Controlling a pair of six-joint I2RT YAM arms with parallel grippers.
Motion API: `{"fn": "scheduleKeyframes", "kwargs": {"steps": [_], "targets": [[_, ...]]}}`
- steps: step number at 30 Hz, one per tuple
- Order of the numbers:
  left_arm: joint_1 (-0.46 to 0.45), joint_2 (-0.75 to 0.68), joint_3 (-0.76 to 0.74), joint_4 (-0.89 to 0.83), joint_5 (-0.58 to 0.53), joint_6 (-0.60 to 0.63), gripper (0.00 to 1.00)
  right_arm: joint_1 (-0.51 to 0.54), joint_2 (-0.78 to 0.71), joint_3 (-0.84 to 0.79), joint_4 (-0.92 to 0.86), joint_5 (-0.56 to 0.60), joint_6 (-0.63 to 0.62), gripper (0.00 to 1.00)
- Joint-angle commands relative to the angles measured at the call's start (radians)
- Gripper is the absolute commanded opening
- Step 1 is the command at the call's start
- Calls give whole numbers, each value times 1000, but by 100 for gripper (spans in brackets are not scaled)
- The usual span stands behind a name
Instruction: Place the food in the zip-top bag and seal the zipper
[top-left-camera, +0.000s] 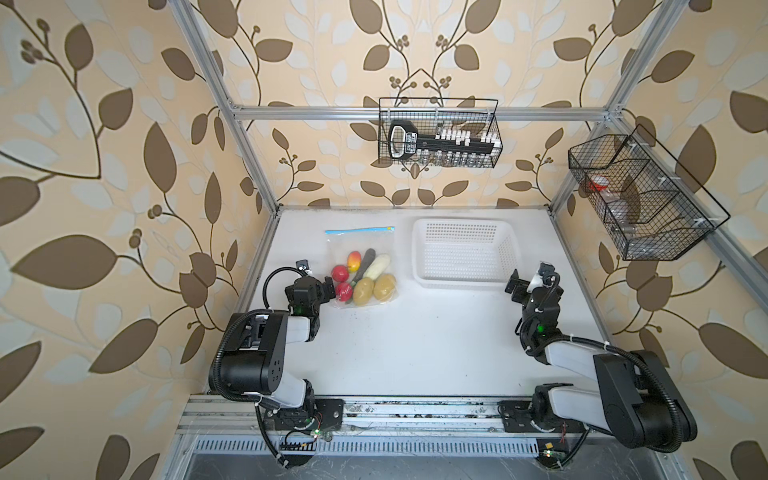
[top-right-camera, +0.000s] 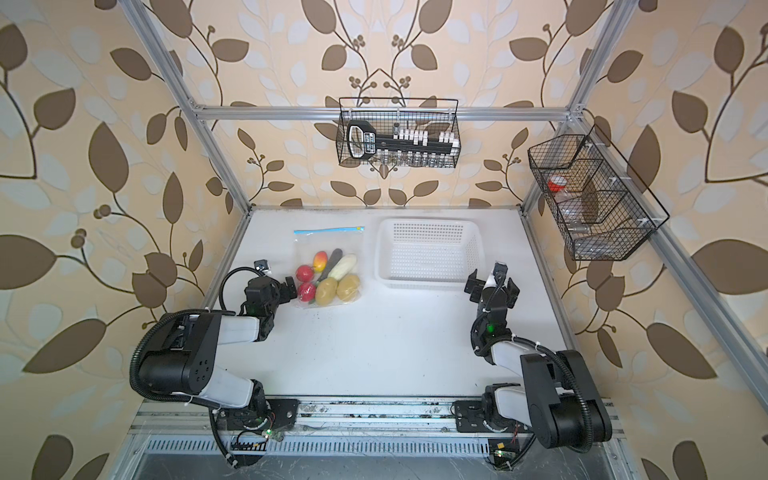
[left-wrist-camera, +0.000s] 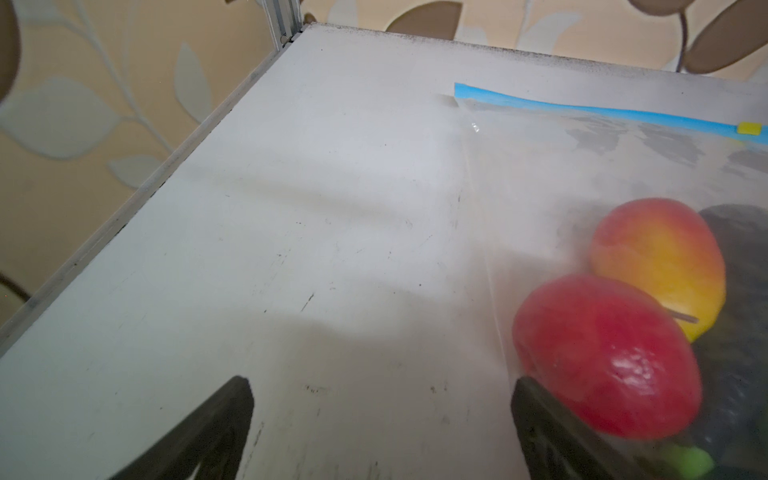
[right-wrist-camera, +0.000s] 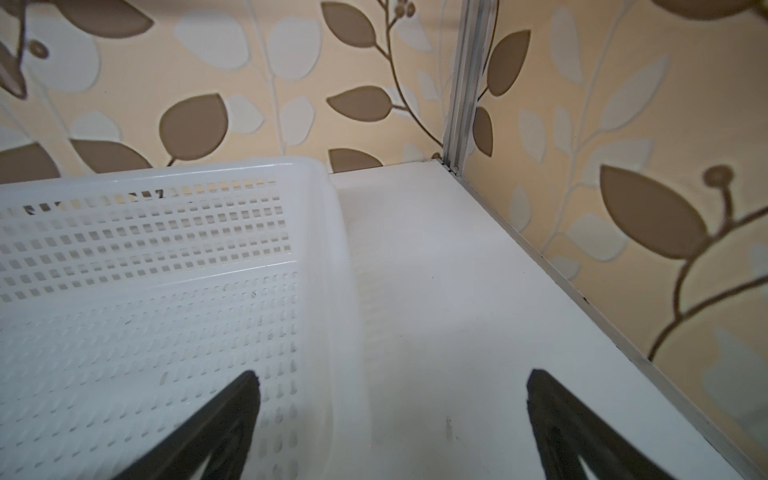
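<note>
Lying flat on the rear-left part of the tabletop (top-left-camera: 415, 340), the zip-top bag (top-left-camera: 353, 245) (top-right-camera: 322, 245) is seen in both top views. Zipper (top-left-camera: 359, 230) (left-wrist-camera: 582, 109) is turned toward the rear edge, with the yellow tab (top-left-camera: 390, 228) (left-wrist-camera: 749, 128) at its right end. The strip is seen flat and straight, but a full seal cannot be confirmed.

All seven food pieces are contained in the bag, bunched at the end nearest the front edge. Two tomatoes (top-left-camera: 339, 273) (top-left-camera: 344, 291) are placed along the left side and two potatoes (top-left-camera: 364, 291) (top-left-camera: 384, 286) side by side nearest the front. Red-yellow fruit (top-left-camera: 354, 260), eggplant (top-left-camera: 366, 258) and radish (top-left-camera: 377, 266) are laid behind them.

Left gripper (top-left-camera: 329, 289) (left-wrist-camera: 380, 386) is spread wide, nothing gripped. It is positioned low at the bag's left edge. In the left wrist view one finger (left-wrist-camera: 540, 432) is seen right against the plastic beside a tomato, the other over bare tabletop. Actual contact cannot be told.

Right gripper (top-left-camera: 530, 279) (right-wrist-camera: 392, 374) is spread wide too, nothing held. It is positioned at the front-right corner of the white basket (top-left-camera: 457, 223) (right-wrist-camera: 166, 170), which is set on the rear-right part of the tabletop, just beside the bag. One finger is seen over the basket's inside, the other over bare tabletop.
</note>
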Motion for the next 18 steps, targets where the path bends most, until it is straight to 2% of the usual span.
{"fn": "scheduleKeyframes", "kwargs": {"steps": [1, 4, 7, 10, 11, 18], "targets": [[-3, -6, 26, 14, -13, 3, 99, 12, 15, -6, 16, -12, -46, 100], [-3, -6, 26, 14, -12, 3, 99, 6, 16, -4, 13, -32, -45, 100], [-3, -6, 26, 14, -13, 3, 99, -31, 22, -20, 37, -146, -46, 100], [-4, -6, 26, 14, -13, 3, 99, -72, 69, -72, 180, -229, -35, 100], [-3, -6, 26, 14, -13, 3, 99, -75, 55, -64, 132, -229, -29, 100], [-4, -7, 27, 14, -12, 3, 99, -75, 67, -66, 156, -230, -31, 100]]}}
